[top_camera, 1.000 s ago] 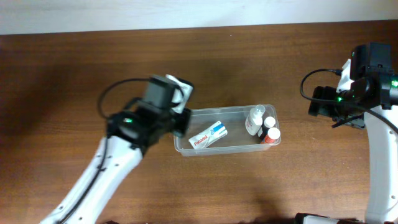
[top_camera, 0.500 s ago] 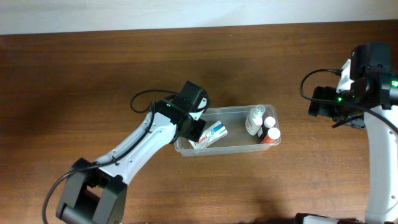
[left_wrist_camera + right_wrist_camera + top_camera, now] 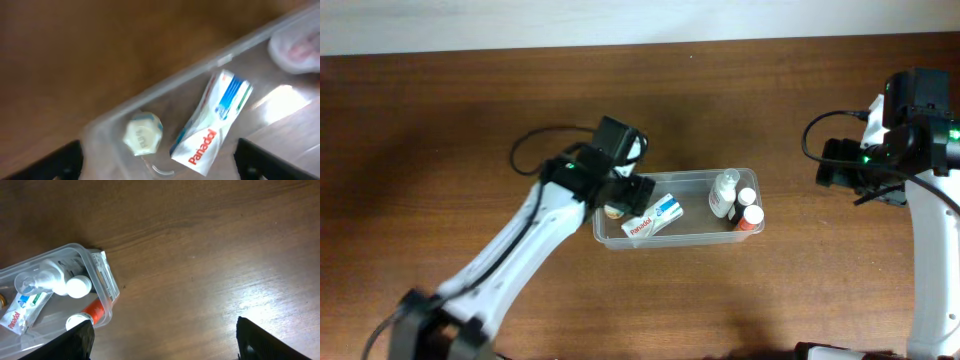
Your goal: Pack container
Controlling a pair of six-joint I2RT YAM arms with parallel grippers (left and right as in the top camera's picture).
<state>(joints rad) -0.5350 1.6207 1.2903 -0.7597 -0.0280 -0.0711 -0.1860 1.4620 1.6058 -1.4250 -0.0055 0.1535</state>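
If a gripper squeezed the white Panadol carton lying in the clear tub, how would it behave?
The white Panadol carton looks creased, so it is probably thin card that would crush under a firm pinch. Flat-sided and lying on the floor of the clear plastic tub, it should slide rather than roll.

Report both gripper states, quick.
Left gripper: open, holding nothing, above the container.
Right gripper: open, holding nothing.

The left end of the container (image 3: 692, 176) is blocked by the left gripper (image 3: 624, 195), a jar (image 3: 143, 132) and a box (image 3: 654, 217), the right end by bottles (image 3: 725, 193); the middle is left bare.
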